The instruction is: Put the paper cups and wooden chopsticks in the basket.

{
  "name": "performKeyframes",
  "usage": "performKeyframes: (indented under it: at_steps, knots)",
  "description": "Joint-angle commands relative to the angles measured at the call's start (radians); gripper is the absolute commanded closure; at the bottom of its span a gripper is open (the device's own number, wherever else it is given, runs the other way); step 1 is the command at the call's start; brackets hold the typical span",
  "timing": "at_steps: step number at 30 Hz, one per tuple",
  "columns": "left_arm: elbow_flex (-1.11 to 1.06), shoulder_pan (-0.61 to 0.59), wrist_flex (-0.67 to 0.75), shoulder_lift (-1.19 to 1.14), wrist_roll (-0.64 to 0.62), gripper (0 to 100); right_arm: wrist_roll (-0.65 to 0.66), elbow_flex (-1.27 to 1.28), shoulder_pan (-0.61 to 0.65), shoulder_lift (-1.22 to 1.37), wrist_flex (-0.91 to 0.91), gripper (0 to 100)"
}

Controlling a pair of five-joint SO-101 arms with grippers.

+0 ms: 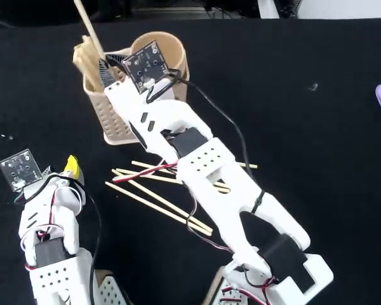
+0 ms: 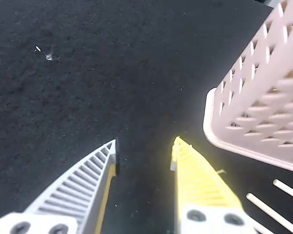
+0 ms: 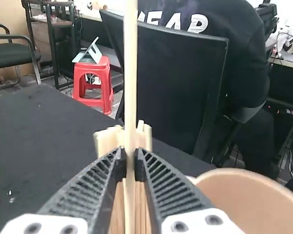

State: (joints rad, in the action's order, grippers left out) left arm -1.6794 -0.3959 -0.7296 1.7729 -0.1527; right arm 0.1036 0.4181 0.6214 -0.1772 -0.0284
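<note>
Now a chopstick (image 3: 130, 73) is pinched by the right gripper (image 3: 128, 157) over the basket (image 1: 111, 121), upper left; it should be lowered before release. The left gripper (image 2: 144, 148) is parted, empty.

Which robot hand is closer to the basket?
The right one. The right gripper is just above the basket, shut on a chopstick. The left gripper is open, down beside the basket, not touching it.

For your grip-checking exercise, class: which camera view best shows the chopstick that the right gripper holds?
The right wrist view: the chopstick is seen close up, pinched in the right gripper. The high view shows its upper part sticking out above the basket.
</note>
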Motion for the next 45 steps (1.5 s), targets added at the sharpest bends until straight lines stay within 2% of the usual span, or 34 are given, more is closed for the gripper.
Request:
performKeyframes:
  at_steps: [1,12,14,18,26,28,30,36,38,41,45]
  knots:
    - [-0.021,0.012,-0.006,0.014,0.006,81,0.014,-0.076,-0.014,-0.050,0.005,98.6]
    - [-0.021,0.012,-0.006,0.014,0.006,81,0.014,0.007,-0.012,-0.056,-0.002,98.5]
    - [-0.021,0.012,-0.006,0.014,0.006,81,0.014,0.033,-0.012,-0.050,-0.003,94.4]
    - [-0.021,0.012,-0.006,0.014,0.006,81,0.014,0.084,-0.012,-0.059,-0.003,78.0]
    - [-0.021,0.012,-0.006,0.014,0.006,81,0.018,0.064,-0.032,-0.245,-0.011,88.3]
    - [-0.021,0.012,-0.006,0.014,0.006,81,0.018,0.061,-0.034,-0.334,-0.107,89.8]
    - [-0.021,0.012,-0.006,0.014,0.006,81,0.018,0.058,-0.028,-0.429,-0.281,90.7]
    - [-0.021,0.012,-0.006,0.014,0.006,81,0.020,0.071,0.020,-0.679,-0.991,90.4]
    - [-0.021,0.012,-0.006,0.014,0.006,81,0.020,0.107,0.020,-0.702,-1.160,90.3]
    - [-0.021,0.012,-0.006,0.014,0.006,81,0.052,0.240,0.020,-0.687,-1.252,87.4]
    - [-0.021,0.013,-0.006,0.014,0.006,81,0.130,0.489,0.092,-0.591,-1.100,77.4]
